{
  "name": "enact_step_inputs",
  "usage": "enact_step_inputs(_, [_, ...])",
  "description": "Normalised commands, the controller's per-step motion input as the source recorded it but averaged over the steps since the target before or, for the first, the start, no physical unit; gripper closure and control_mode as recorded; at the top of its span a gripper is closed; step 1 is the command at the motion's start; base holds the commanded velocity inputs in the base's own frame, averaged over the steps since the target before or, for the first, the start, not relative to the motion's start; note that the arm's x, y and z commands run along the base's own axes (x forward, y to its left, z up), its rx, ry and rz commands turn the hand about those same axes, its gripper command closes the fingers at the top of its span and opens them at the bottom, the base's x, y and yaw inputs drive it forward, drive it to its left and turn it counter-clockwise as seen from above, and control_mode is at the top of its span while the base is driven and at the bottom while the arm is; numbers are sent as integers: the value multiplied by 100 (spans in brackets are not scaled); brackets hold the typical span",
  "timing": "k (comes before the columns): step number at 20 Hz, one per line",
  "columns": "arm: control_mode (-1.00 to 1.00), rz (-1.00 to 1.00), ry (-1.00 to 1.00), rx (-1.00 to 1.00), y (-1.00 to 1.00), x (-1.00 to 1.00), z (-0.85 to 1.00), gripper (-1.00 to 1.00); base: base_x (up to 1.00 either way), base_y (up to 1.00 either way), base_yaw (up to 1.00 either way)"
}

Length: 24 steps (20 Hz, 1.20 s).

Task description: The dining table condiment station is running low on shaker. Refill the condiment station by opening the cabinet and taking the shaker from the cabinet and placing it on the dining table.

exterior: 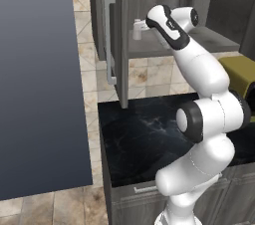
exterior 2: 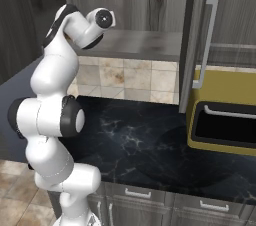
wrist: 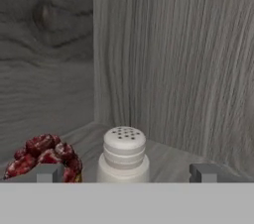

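The cabinet (exterior: 121, 40) stands with its door swung open; my arm reaches onto its lower shelf (exterior 2: 135, 45). The shaker (wrist: 124, 152), small, pale and with a holed cap, stands upright on that shelf near the back corner. In the left base view the shaker (exterior: 137, 29) shows just left of my hand. My gripper (wrist: 126, 172) is open, one fingertip (wrist: 49, 172) on each side of the shaker's base and well apart from it. The dining table is in view at left.
A red lumpy food item (wrist: 44, 156) lies on the shelf just left of the shaker, close to my left fingertip. Below is a black marble counter (exterior 2: 145, 145), with a yellow appliance (exterior 2: 225, 120) at its right. The open door's long handle (exterior: 108, 40) juts out; the dark table top lies at left.
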Motion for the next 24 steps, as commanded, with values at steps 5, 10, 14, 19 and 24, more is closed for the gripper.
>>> enact_step_inputs(5, [-100, 0, 0, 0, 5, 4, -10, -100, 0, 0, 0])
enact_step_inputs(10, [-100, 0, 2, 1, 1, 15, 0, -100, 0, 0, 0])
enact_step_inputs(14, [-100, 0, 3, 1, 1, 11, -1, -100, 0, 0, 0])
enact_step_inputs(19, [-100, 3, 5, 0, 24, 2, -21, -100, 0, 0, 0])
enact_step_inputs(24, [-100, 5, 4, 0, 30, 4, -18, -100, 0, 0, 0])
